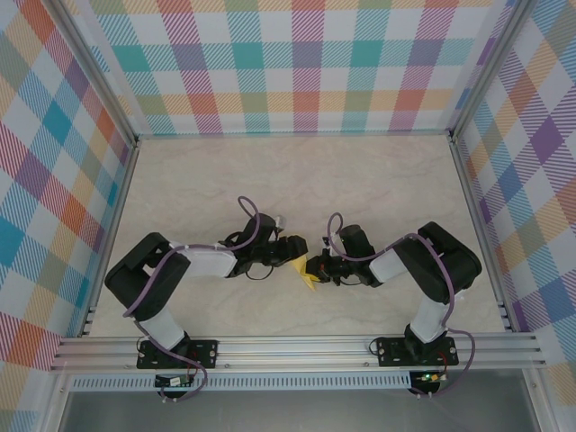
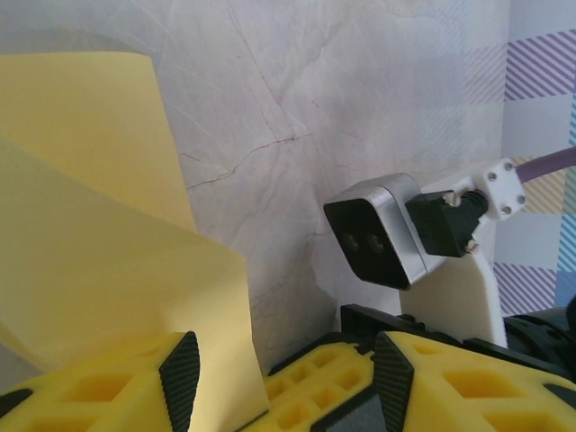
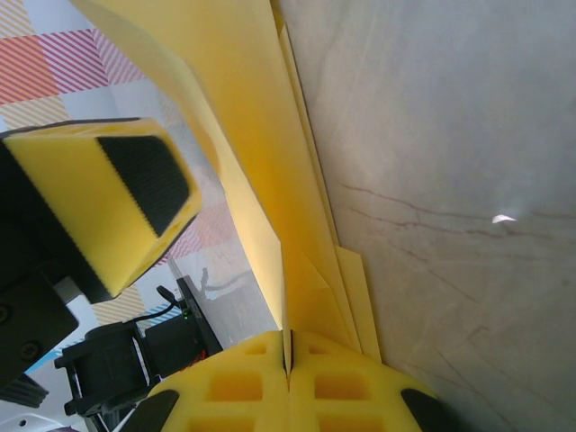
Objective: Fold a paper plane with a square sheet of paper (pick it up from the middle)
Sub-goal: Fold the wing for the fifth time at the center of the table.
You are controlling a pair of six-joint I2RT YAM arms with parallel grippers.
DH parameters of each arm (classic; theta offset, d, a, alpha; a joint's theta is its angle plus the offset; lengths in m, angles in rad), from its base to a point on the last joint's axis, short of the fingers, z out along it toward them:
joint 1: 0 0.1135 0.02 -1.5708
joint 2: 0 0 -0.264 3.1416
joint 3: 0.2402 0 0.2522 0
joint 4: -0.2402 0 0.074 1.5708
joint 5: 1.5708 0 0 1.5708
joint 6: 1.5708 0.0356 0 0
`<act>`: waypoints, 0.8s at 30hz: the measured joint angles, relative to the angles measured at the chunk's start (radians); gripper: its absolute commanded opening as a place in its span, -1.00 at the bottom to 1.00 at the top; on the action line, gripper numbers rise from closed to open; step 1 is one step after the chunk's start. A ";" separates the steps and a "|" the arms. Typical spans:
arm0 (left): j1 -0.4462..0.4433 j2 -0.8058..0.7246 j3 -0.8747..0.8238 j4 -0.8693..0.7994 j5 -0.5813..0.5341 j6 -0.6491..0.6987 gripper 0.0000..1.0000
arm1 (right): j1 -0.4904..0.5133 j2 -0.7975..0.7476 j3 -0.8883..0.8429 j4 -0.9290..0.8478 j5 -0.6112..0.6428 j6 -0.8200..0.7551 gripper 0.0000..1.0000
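Two robot arms meet nose to nose at mid-bench (image 1: 270, 180). R fingers (image 3: 243, 387) are clenched on the folded yellow paper (image 3: 261, 180), approx. centre of bench. L fingers (image 2: 180, 369) are spread apart w/ a flap of the paper between them.

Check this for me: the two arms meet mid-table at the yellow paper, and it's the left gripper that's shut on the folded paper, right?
Not quite. It is the right gripper that is shut on the folded paper. The right wrist view shows its fingers pressed together with the paper pinched between them. The left gripper has its jaws apart. The rest holds.
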 measured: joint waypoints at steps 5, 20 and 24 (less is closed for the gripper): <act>0.000 0.068 0.026 0.016 0.015 0.000 0.07 | 0.000 0.000 0.000 -0.001 0.000 -0.001 -0.98; 0.000 0.070 0.021 0.025 0.013 0.006 0.05 | -0.002 -0.152 0.053 -0.364 0.047 -0.108 -0.68; 0.000 0.070 0.023 0.021 0.014 0.008 0.05 | -0.001 -0.152 0.053 -0.390 0.031 -0.127 -0.82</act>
